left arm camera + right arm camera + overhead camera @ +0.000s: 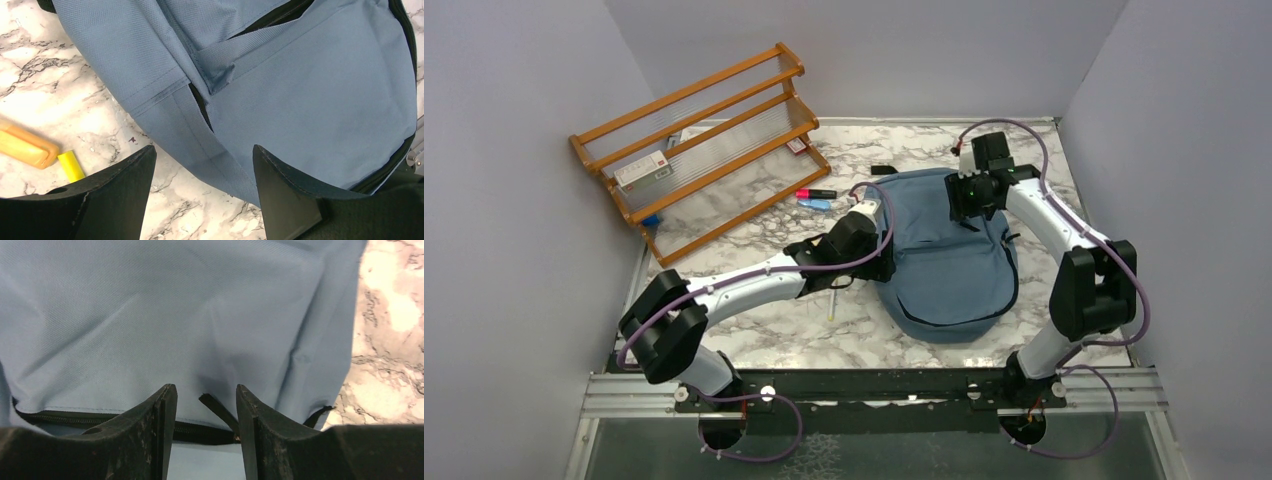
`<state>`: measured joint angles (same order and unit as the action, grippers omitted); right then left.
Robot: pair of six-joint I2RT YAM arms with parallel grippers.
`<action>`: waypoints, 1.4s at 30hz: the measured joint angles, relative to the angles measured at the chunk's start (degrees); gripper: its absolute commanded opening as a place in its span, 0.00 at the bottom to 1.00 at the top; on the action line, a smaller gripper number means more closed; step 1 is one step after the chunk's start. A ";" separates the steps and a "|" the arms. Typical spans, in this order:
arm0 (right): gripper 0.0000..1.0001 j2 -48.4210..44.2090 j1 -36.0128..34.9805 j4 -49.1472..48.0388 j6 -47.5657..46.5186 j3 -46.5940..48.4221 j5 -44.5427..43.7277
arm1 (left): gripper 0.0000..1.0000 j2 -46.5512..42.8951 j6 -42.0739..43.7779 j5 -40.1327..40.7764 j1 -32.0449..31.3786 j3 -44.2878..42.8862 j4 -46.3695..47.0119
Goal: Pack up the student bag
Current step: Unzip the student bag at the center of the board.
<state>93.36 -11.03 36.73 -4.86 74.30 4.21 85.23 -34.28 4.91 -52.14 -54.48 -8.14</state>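
The student bag (pixel 949 265) lies flat on the marble table (pixel 824 330), toward the right side. The right gripper (pixel 206 387) is at its top end, fingers apart, with the black zip tab (pixel 216 410) between them but not pinched. The left gripper (pixel 202 155) is at the bag's left edge, fingers wide apart, holding nothing. A red pen (pixel 816 193) lies outside the bag, so I think the packing is not done.

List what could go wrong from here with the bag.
1. The right gripper has open jaws straddling the thin zipper pull; closing may miss it and pinch fabric.
2. The left gripper is open at the edge of the student bag, gripping nothing; a zipper tug could drag the soft bag.
3. The small yellow item beside that gripper could get knocked.
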 measured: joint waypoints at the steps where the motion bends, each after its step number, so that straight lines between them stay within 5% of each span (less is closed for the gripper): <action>1: 0.54 0.70 -0.42 0.24 -0.35 0.00 -0.50 | 0.72 -0.09 0.00 0.00 0.00 0.04 -0.04; 10: 0.58 2.12 -1.79 1.99 -1.92 0.00 -3.69 | 0.72 -0.76 -0.15 -0.76 0.00 0.09 -0.17; 24: 0.47 2.10 -2.43 3.61 -2.08 -0.57 -6.58 | 0.72 -0.76 -0.26 -1.36 0.00 0.09 -0.22; 42: 0.01 2.12 -2.43 3.63 -1.05 -0.57 -10.16 | 0.72 -0.81 -0.66 -1.44 0.00 1.36 -0.52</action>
<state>95.48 -13.45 40.36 -5.91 73.73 -5.96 84.42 -34.94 3.46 -52.14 -53.12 -8.67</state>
